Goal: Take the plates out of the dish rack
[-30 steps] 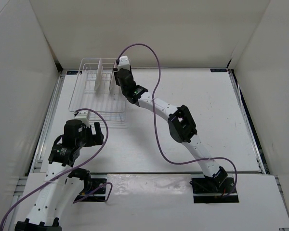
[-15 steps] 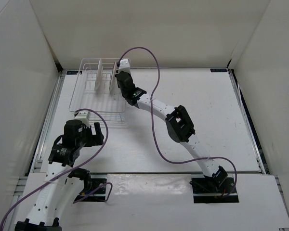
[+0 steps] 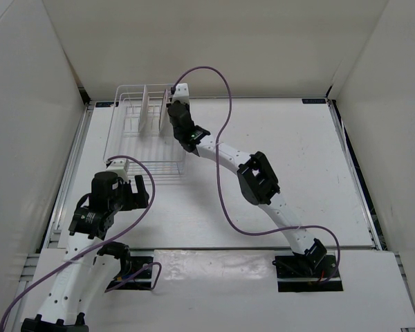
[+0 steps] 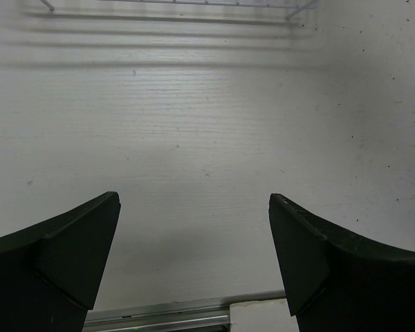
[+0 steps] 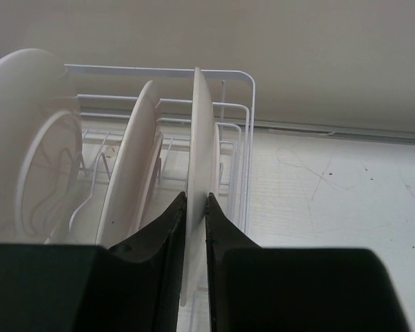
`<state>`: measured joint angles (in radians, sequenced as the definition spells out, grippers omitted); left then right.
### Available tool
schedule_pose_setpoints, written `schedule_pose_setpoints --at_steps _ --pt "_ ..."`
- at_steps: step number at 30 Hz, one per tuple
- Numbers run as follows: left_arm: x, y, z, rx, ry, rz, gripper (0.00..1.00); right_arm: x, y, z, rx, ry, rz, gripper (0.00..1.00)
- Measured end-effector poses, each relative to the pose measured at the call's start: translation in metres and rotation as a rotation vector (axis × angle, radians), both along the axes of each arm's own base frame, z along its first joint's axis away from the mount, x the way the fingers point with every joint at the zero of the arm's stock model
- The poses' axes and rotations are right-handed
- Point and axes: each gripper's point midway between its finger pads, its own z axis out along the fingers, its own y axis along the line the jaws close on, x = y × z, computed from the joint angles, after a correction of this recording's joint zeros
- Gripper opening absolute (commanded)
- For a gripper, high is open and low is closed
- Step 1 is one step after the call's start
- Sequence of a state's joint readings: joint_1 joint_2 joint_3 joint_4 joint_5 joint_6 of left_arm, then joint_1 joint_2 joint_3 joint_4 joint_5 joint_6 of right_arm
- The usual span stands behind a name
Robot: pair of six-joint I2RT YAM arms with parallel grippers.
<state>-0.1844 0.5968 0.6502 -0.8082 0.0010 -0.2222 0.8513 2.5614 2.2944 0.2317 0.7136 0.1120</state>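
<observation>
First plate of the unload, and this was the grasp itself. The right gripper had reached into the rack nearly level from the front, its two dark fingers set one on each face of the end plate, the one standing beside the rack's end wire. The jaws were pinched together on that thin white edge, with no gap showing on either side in the wrist view, so I judged it a grip and not a hover.

The plate stood upright in its slot, edge-on to the camera. The middle plate was just beside it and the third plate beyond, all three in the rack, so nothing was unloaded yet.

The next move called for a straight lift, to clear the dividers without tipping the plate into its neighbour or dragging the light rack along, then a carry out over the bare table.

The left gripper hung over the table near the rack's front edge, jaws wide apart, holding nothing.
</observation>
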Motion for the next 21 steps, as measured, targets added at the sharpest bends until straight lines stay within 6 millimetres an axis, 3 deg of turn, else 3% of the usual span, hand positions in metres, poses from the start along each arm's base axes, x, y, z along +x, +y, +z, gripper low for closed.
schedule_pose_setpoints --at_steps 21 --pt "0.000 0.000 -0.001 -0.002 0.007 0.002 0.99 0.000 -0.016 0.049 -0.021 -0.176 -0.131 0.00"
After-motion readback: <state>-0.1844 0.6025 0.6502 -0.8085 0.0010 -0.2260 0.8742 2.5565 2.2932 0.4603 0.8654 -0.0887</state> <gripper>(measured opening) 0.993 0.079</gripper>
